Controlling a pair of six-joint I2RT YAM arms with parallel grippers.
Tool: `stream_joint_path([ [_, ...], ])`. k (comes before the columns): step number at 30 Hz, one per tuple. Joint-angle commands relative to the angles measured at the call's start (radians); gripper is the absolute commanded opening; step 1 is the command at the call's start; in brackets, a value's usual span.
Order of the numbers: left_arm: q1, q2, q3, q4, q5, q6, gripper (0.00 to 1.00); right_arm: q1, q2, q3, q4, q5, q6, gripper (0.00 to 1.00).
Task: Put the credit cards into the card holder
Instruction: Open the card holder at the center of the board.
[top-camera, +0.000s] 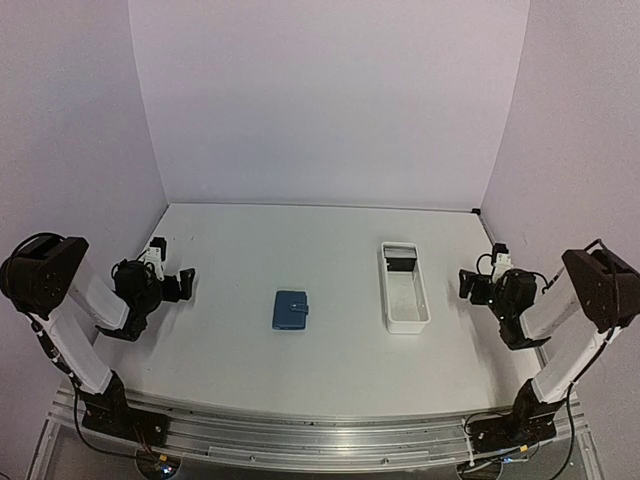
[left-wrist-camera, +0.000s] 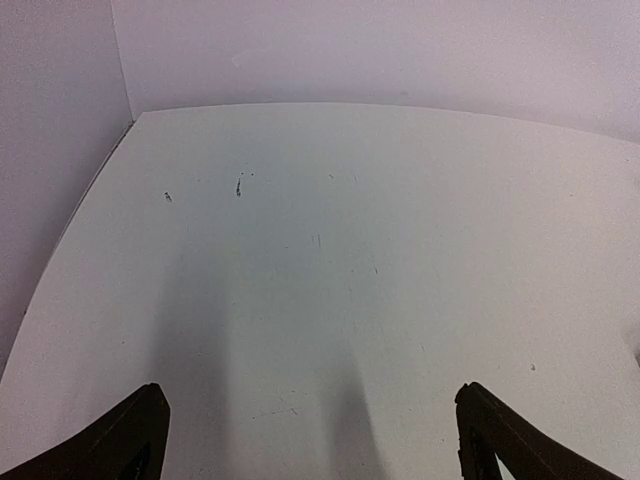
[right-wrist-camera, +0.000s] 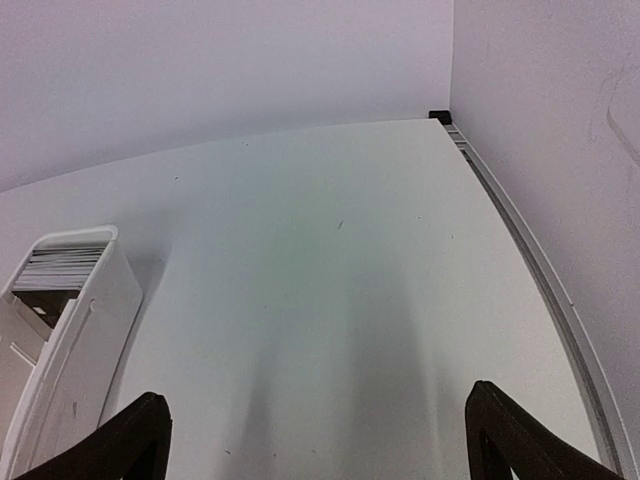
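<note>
The small blue square folding wallet (top-camera: 290, 310) lies closed on the white table (top-camera: 230, 350), between the two arms and well away from their bases. To its left, well apart, the black left gripper (top-camera: 183, 284) has its fingers (left-wrist-camera: 130, 440) spread wide with nothing between them. The black right gripper (top-camera: 466, 285) is also spread and empty, just beside the long white rectangular plastic tray (top-camera: 408, 322). The thin credit cards (right-wrist-camera: 62, 268) sit stacked in the tray's far end.

white table (top-camera: 230, 250) — blue card holder (top-camera: 291, 309) (closed), white tray (top-camera: 408, 327) to its right.
</note>
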Motion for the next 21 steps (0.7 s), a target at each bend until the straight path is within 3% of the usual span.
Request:
stream_joint_path([
  [1,0.005,-0.018,0.016,0.043,0.012,0.008,1.0,0.001,-0.1,0.057,-0.081,0.037,0.012,0.98],
  [5,0.005,-0.078,0.014,0.011,-0.002,-0.013,1.0,0.001,-0.24,0.139,-0.255,0.052,0.061,0.98],
  [8,0.004,-0.252,0.169,-0.394,0.202,0.022,1.0,0.001,-0.327,0.275,-0.409,-0.092,0.141,0.98],
  [11,0.001,-0.323,0.325,-0.644,0.351,-0.165,1.0,0.027,-0.321,0.514,-0.692,-0.17,0.241,0.98],
  [13,-0.018,-0.318,0.423,-0.785,0.461,-0.264,1.0,0.124,-0.298,0.648,-0.842,-0.124,0.236,0.98],
  [16,-0.085,-0.268,0.526,-1.064,0.461,-0.455,1.0,0.308,-0.229,0.848,-1.03,-0.004,0.232,0.98],
  [21,-0.197,-0.18,0.593,-1.266,0.546,-0.517,1.0,0.56,-0.056,1.109,-1.334,0.089,0.382,0.93],
])
